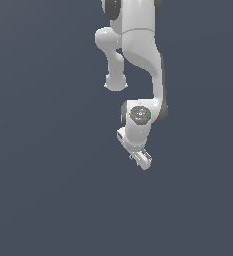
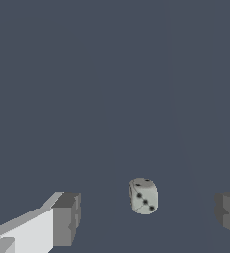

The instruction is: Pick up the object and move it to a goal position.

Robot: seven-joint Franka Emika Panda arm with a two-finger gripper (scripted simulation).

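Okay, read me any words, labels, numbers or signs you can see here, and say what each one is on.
No words or numerals are readable anywhere.
Small pale grey rounded die: three black pips in a diagonal row on one face; marks on its other faces are too blurred.
White robot arm's wrist disc: tiny red and green specks, unreadable.

die (image 2: 144,196) on floor | between gripper (image 2: 148,215) fingers (image 2: 67,217), touching neither

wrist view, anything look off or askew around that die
Nothing stands out. The die is whole and sits on the plain grey floor, in the gap between the two open fingers, touching neither. No spill or damage shows.
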